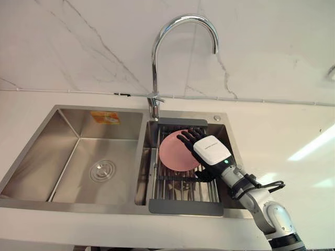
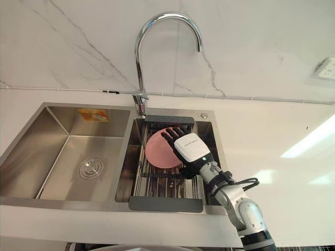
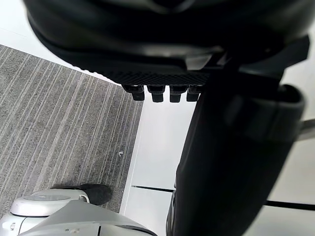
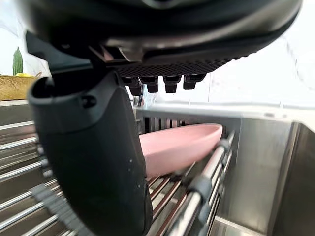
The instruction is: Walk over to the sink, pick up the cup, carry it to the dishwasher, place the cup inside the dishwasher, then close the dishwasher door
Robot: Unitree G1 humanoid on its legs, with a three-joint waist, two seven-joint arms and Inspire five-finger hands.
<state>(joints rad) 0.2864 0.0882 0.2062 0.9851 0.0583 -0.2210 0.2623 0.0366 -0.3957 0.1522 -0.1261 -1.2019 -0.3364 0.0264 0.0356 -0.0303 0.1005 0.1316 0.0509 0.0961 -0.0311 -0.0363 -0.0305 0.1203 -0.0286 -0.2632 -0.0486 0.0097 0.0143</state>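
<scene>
One plate (image 1: 172, 152), rack (image 1: 186, 207), faucet (image 1: 154, 68); two basins (image 1: 63, 151)

Bright light is streaking glare across the counter (image 1: 277, 130) right of the fingers (image 1: 187, 138); the tap (image 1: 154, 68) is gleaming beyond them.

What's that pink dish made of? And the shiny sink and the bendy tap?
The pink dish looks like plastic or maybe glazed ceramic: it is smooth, dull and one even colour, so I can't tell which. The sink looks like brushed stainless steel: grey with a soft, streaky shine. The tap looks like polished chrome-plated metal: it reflects like a mirror.
</scene>
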